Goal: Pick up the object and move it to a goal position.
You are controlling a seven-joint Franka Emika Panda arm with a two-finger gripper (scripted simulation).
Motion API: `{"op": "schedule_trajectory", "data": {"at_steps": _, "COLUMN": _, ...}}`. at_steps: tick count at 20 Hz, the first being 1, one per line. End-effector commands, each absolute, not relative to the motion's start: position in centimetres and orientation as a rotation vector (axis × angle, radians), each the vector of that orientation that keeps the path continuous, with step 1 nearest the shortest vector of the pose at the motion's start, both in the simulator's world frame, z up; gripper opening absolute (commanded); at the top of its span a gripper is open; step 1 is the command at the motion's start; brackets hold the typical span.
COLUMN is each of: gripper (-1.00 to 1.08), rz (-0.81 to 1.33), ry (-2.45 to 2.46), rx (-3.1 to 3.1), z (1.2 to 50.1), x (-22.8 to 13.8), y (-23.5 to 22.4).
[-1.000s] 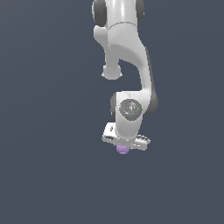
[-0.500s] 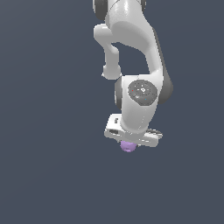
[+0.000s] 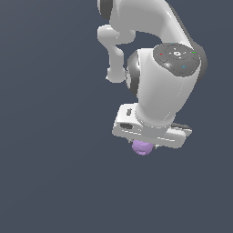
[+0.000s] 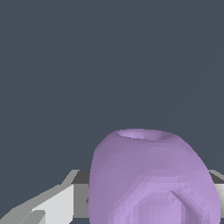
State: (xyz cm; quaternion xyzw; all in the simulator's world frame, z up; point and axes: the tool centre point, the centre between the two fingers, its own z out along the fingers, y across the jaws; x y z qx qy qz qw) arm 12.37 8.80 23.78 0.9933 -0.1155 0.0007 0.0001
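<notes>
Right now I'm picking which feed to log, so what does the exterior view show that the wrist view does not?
Only the exterior view shows the white arm's links and joints and the gripper body from outside, with the purple object peeking out small beneath it. Only the wrist view shows the object close up: its rounded, faceted surface, the ring-like opening on top, and a grey-white finger beside it. Both show the same object at the gripper against a plain dark grey background; no goal marker appears in either.
</notes>
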Motion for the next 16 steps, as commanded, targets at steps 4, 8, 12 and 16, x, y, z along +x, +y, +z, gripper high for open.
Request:
{"op": "schedule_trajectory", "data": {"at_steps": 4, "gripper": -1.00, "rz": 0.000, "ry": -0.363, "rx": 3.120, "z": 27.1, "x": 13.2, "y": 9.4}}
{"op": "schedule_trajectory", "data": {"at_steps": 8, "gripper": -1.00, "rz": 0.000, "ry": -0.363, "rx": 3.120, "z": 28.6, "x": 13.6, "y": 9.7}}
{"op": "schedule_trajectory", "data": {"at_steps": 12, "gripper": -1.00, "rz": 0.000, "ry": -0.363, "rx": 3.120, "z": 29.4, "x": 13.9, "y": 9.9}}
{"op": "schedule_trajectory", "data": {"at_steps": 16, "gripper": -1.00, "rz": 0.000, "ry": -0.363, "rx": 3.120, "z": 29.8, "x": 14.1, "y": 10.0}}
